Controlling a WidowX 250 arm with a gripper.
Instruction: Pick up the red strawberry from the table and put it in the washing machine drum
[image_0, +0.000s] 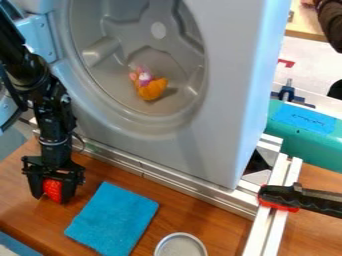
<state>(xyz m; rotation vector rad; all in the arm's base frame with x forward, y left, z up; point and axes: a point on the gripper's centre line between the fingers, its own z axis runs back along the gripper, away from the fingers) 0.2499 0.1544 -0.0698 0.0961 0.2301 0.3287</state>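
1. Because I have the tool (53, 181) clamped on the red object (53, 190), low at the bench (21, 216), an off-centre pinch could squeeze it loose beneath the tool.
2. If I sweep sideways without enough height, I could snag the blue cloth (112, 220) just beside the tool.
3. Should I turn carelessly, the metal rail (190, 186) behind the tool could knock my grip askew.

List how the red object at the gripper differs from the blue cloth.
The red object sits between the fingers of the gripper; the blue cloth lies free of it on the wooden table.
The red object is small and rounded; the blue cloth is flat, four-cornered and covers more area.
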